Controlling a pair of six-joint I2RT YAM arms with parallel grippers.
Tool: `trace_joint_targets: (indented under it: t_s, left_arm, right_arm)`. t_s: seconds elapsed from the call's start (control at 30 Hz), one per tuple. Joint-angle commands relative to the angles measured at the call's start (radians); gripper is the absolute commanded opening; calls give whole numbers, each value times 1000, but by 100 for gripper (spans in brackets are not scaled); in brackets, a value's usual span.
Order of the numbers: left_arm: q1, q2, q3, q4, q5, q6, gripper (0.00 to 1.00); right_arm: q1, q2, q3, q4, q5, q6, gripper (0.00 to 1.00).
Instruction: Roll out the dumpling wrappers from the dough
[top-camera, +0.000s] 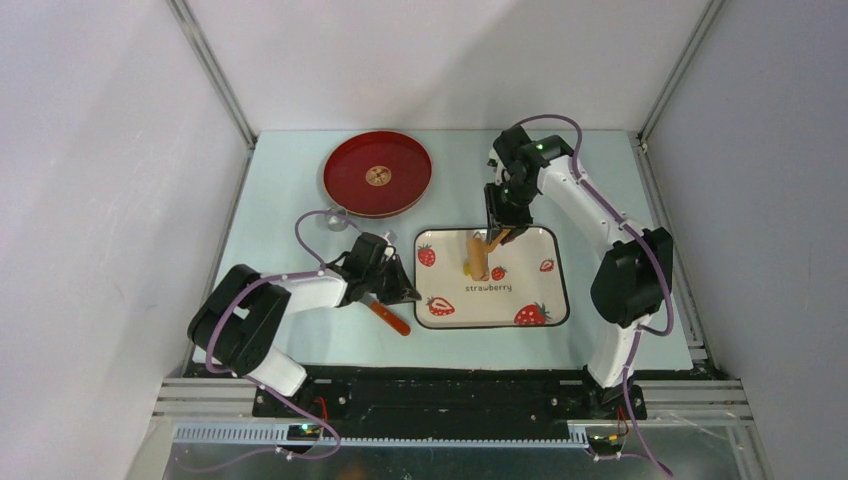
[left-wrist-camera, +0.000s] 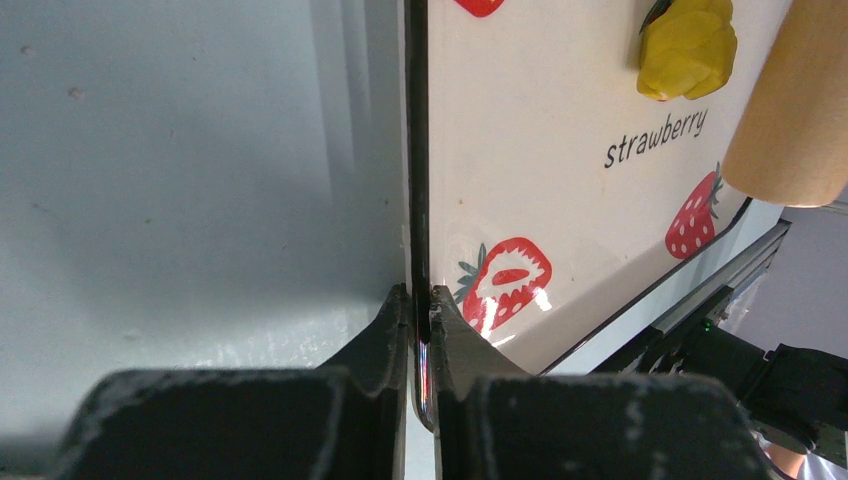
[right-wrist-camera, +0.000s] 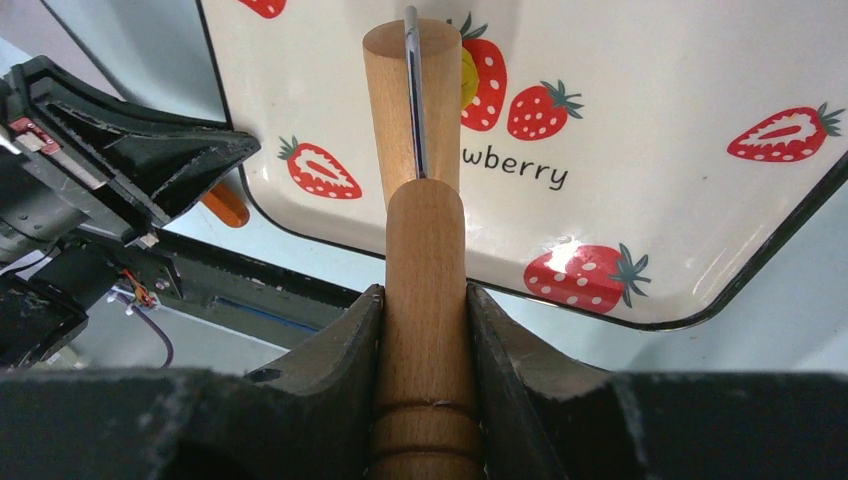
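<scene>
The left gripper (left-wrist-camera: 420, 320) pinches the black rim of the white strawberry-print rectangular tray (left-wrist-camera: 560, 200) at its 9 o'clock edge. The right gripper (right-wrist-camera: 425, 330) clamps the handle of the tan wooden roller (right-wrist-camera: 410, 110). The bright yellow dough lump (left-wrist-camera: 688, 48) lies just beside the roller.

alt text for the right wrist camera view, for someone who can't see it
The right gripper is shut on the handle of a wooden rolling pin, whose roller reaches out over a white tray printed with red strawberries. A bit of yellow dough peeks out from behind the roller.
</scene>
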Motion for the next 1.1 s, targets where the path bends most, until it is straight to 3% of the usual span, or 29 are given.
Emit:
trace_joint_targets:
  t_s: [0.0,0.83,1.07]
  left_arm:
    - [-5,22,-8,0,-18,19,0]
    - [-6,21,-9,0,-23,20,0]
    - [-6,22,-10,0,-22,20,0]
  right_arm:
    - [9,16,56,-32,-7,-11,0]
    - [48,66,1,37,55,5,0]
    - [59,94,-29,40,148,18,0]
